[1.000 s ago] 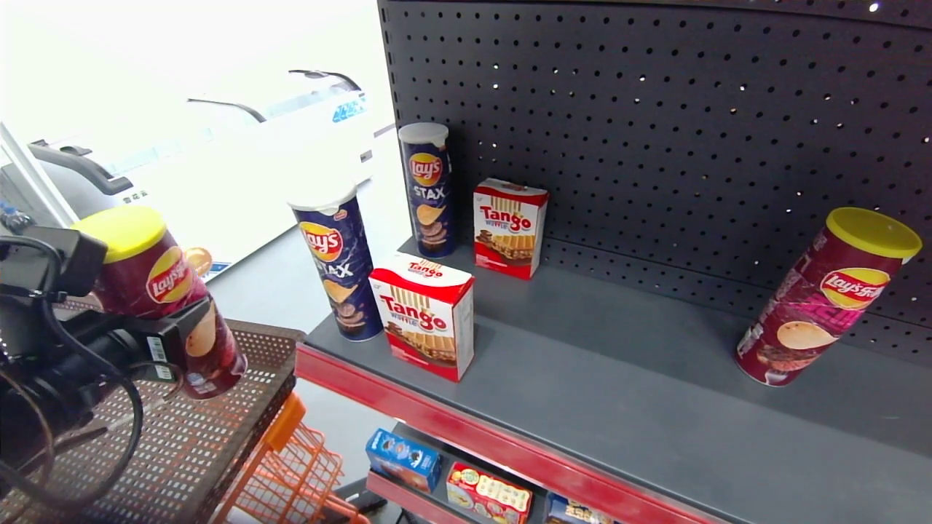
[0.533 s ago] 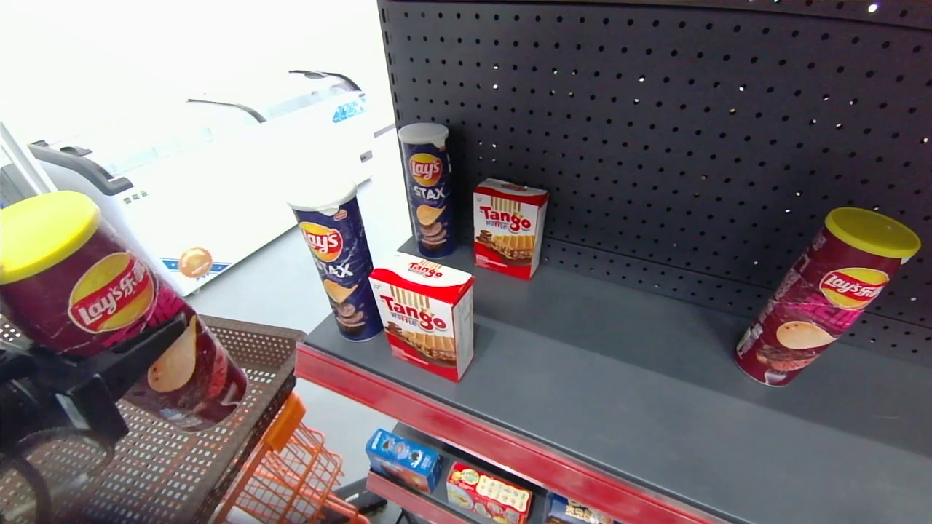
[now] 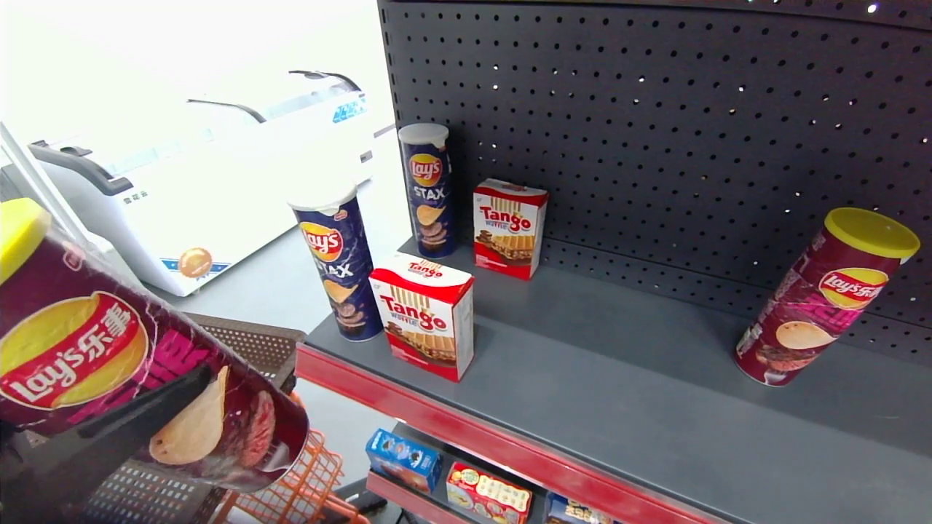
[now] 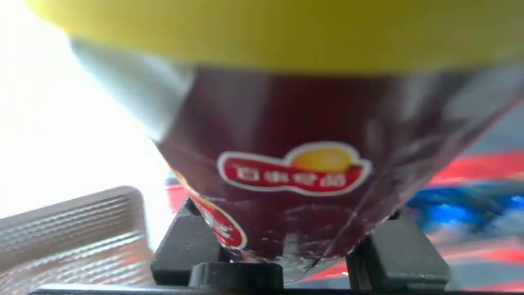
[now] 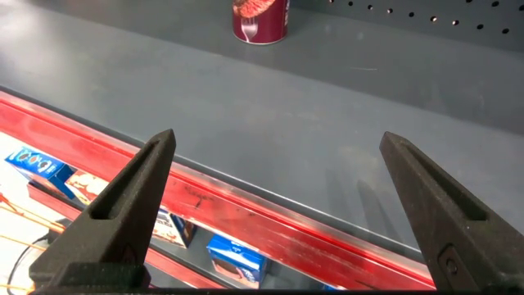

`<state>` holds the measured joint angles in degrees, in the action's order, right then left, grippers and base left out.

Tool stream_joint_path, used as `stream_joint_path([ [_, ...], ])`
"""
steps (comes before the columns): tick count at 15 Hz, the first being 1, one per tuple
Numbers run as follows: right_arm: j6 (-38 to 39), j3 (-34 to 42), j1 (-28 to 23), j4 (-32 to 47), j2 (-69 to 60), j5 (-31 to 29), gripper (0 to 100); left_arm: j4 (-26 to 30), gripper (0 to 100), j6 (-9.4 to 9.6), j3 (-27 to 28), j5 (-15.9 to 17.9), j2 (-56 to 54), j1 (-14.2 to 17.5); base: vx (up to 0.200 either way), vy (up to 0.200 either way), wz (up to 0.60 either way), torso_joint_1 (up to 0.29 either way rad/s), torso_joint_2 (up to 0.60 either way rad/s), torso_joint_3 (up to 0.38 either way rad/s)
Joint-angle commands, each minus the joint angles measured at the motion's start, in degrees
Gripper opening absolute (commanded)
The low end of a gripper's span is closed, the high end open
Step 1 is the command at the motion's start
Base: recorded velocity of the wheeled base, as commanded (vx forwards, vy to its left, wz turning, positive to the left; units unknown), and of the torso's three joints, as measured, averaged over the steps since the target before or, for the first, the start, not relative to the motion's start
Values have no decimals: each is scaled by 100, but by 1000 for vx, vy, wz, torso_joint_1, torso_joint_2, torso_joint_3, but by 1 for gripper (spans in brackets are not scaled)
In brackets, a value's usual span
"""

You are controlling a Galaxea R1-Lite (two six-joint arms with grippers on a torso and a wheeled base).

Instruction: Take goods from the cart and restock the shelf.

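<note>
A maroon chip can [image 3: 131, 364] with a yellow lid hangs tilted at the lower left of the head view, close to the camera. My left gripper [image 4: 291, 254] is shut on it, and one of its dark fingers [image 3: 138, 415] crosses the can's front. A second maroon can [image 3: 823, 298] stands upright at the right of the grey shelf [image 3: 619, 393]. My right gripper [image 5: 282, 213] hangs open over the shelf's red front edge [image 5: 246, 213], with nothing between its fingers. The cart's brown mesh basket [image 3: 251, 342] lies below the held can.
Two blue chip cans [image 3: 338, 262] [image 3: 428, 189] and two red-and-white wafer boxes [image 3: 426, 313] [image 3: 510, 227] stand at the shelf's left end. The shelf's middle is bare. Small boxes [image 3: 404, 458] fill the shelf below. A white freezer [image 3: 204, 189] stands behind the cart.
My left gripper has lifted the maroon can up from the cart and toward the camera, so it looms much larger. The goods on the shelf have not moved.
</note>
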<state>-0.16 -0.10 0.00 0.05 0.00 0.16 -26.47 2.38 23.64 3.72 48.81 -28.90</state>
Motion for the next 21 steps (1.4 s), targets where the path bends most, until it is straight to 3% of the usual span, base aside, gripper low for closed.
stream_joint_path([
  [1,-2,1,0,4,0,2,100,-8,0,-9,-79,50,-3,-98,0,0,0,0,0,0],
  [2,-2,1,0,-5,0,2,100,-8,0,-18,-105,120,-3,-98,0,0,0,0,0,0],
  [5,-2,1,0,4,0,2,100,-60,0,-378,-210,692,-3,-98,0,0,0,0,0,0],
  [7,-2,1,9,-5,0,2,100,-60,0,-396,-158,1052,120,-98,0,0,0,0,0,0],
  [8,-2,1,9,-5,0,2,100,-60,0,-396,-158,1052,120,-98,0,0,0,0,0,0],
  [9,-2,1,0,4,0,2,100,-52,0,-396,-175,1404,217,-89,0,0,0,0,0,0],
  [11,-2,1,0,4,0,2,100,-25,0,-405,-149,1720,322,-80,0,0,0,0,0,0],
  [15,-2,1,0,4,0,2,100,-78,0,-378,36,2036,726,-72,0,0,0,0,0,0],
  [21,-11,1,0,4,0,11,100,-368,0,-378,62,2230,1254,-98,0,0,0,0,0,0],
])
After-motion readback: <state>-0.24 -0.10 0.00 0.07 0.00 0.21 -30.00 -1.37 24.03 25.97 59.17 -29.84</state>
